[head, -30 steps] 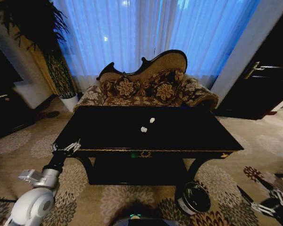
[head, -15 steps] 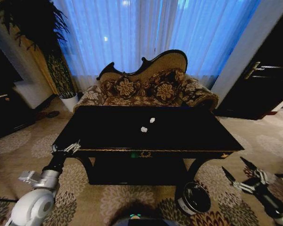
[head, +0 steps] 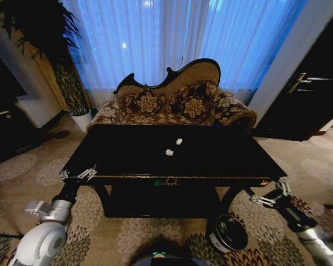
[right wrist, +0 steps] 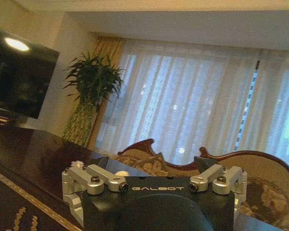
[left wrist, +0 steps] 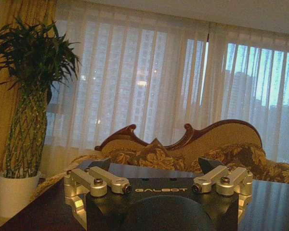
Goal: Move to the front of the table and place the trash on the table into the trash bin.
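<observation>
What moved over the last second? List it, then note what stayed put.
The right gripper rose from low at the right, near the carpet, up to the table's right front corner. It holds nothing. The left gripper, paper bits and trash bin stayed put.

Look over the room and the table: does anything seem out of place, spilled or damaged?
Only the trash stands out: two white crumpled paper bits lie loose near the middle of the glossy black table. The trash bin stands upright on the carpet by the table's front right leg. Nothing looks spilled or damaged.
</observation>
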Controlling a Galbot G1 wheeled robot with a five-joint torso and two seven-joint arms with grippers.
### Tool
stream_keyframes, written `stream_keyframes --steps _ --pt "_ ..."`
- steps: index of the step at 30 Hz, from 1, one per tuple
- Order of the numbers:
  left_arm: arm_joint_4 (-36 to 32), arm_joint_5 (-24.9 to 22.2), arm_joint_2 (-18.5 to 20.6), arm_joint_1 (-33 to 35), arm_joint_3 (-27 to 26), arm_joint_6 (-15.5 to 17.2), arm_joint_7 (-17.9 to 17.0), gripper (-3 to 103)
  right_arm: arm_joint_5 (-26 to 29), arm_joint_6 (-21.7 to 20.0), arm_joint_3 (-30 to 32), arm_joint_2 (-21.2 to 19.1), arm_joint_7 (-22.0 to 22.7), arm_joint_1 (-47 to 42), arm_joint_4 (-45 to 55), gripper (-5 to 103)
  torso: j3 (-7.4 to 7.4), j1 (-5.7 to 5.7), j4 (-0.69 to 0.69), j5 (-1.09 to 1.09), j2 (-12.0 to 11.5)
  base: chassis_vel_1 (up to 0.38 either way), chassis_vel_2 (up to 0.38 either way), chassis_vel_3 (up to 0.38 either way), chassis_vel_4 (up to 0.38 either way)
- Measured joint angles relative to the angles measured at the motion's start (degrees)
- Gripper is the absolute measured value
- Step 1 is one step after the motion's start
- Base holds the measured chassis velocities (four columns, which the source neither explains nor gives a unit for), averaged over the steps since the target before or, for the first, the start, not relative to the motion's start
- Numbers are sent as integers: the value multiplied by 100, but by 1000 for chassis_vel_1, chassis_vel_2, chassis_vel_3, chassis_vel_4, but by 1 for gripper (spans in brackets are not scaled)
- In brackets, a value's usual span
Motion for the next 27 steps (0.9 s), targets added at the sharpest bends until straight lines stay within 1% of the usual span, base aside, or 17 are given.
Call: stream_keyframes --steps 3,4,8,10,12,13,14,16,17,21,22,23,25,26,27 --pt "-41 -26 60 17 -33 13 -10 100 -172 -240 -189 -145 195 221 109 100 0 0 1 1 0 0 0 0 0" --pt "-41 -26 60 17 -33 13 -10 100 -172 -240 -189 -145 195 221 109 100 0 0 1 1 0 0 0 0 0" --pt "18 -55 108 -10 -1 23 -30 100 -491 -501 -354 -340 489 432 175 100 0 0 -1 0 0 0 0 0 0" --pt "16 -49 112 -11 23 26 -32 100 -534 -566 -393 -398 552 470 188 100 0 0 0 0 0 0 0 0 0" --pt "2 -25 124 -34 86 37 -44 100 -575 -694 -463 -536 662 534 243 100 0 0 0 0 0 0 0 0 0" --pt "-26 -1 129 -66 160 54 -82 100 -622 -779 -519 -667 751 606 270 100 0 0 0 0 0 0 0 0 0" --pt "-26 -1 129 -66 160 54 -82 100 -622 -779 -519 -667 751 606 270 100 0 0 0 0 0 0 0 0 0" --pt "-71 54 128 -91 268 81 -115 100 -657 -862 -606 -865 805 698 308 100 0 0 0 1 0 0 0 0 0" --pt "-71 54 128 -91 268 81 -115 100 -657 -862 -606 -865 805 698 308 100 0 0 0 1 0 0 0 0 0" --pt "-105 186 81 -103 406 92 -142 100 -683 -1033 -923 -1335 923 871 408 100 0 0 0 0 0 0 0 0 0" --pt "-105 186 81 -103 406 92 -142 100 -683 -1033 -923 -1335 923 871 408 100 0 0 0 0 0 0 0 0 0" --pt "-109 203 73 -105 418 95 -150 100 -690 -1057 -995 -1442 943 923 410 100 0 0 0 0 0 0 0 0 0" --pt "-131 240 53 -87 438 101 -172 100 -709 -1105 -1247 -1743 1019 1124 382 100 -1 0 0 0 0 0 0 0 0" --pt "-131 240 53 -87 438 101 -172 100 -709 -1105 -1247 -1743 1019 1124 382 100 -1 0 0 0 0 0 0 0 0" --pt "-141 263 47 -68 444 103 -174 100 -710 -1126 -1358 -1860 1051 1205 346 100 0 1 0 1 -1 0 0 0 0"
